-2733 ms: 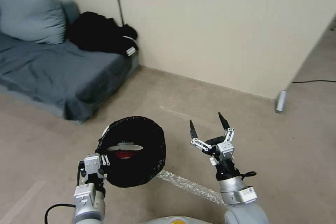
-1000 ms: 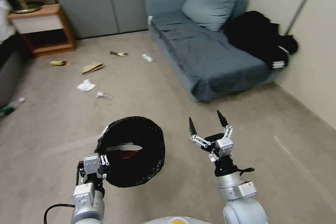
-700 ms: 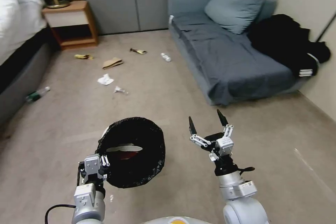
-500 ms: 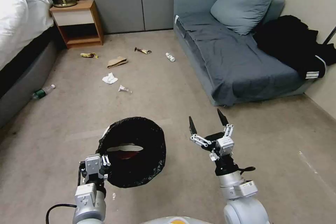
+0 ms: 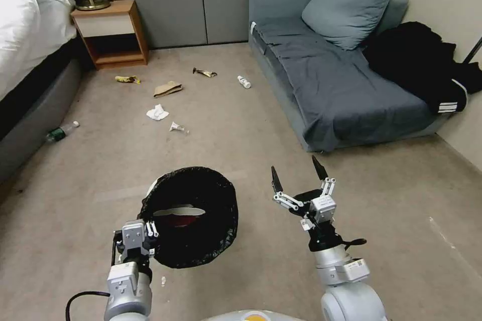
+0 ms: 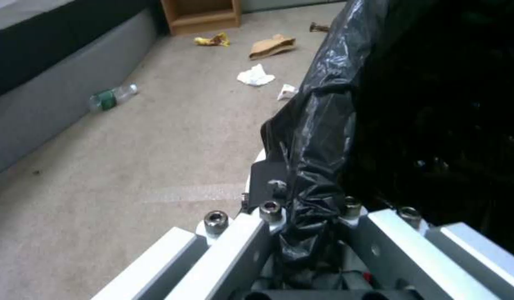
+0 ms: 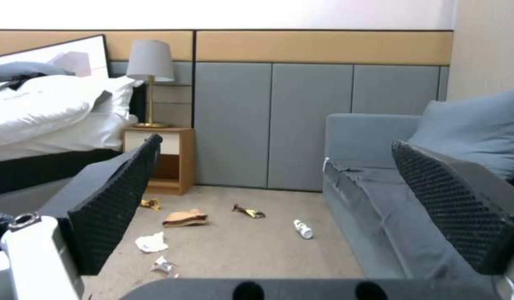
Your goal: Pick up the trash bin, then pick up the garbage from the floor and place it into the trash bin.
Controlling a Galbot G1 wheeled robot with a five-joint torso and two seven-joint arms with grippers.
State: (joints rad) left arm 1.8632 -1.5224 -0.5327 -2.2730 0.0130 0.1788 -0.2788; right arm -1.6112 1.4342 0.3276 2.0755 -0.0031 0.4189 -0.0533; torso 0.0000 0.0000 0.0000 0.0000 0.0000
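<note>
While clamped on trash bin (image 5: 196, 220), left gripper (image 5: 136, 238); right gripper (image 5: 297, 179) fingers spread, no legible labels.

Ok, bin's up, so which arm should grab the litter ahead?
Right, most likely. The right gripper is open and empty, facing the garbage scattered on the floor ahead. The left gripper is shut on the trash bin, holding it off the floor, so it isn't free.
</note>
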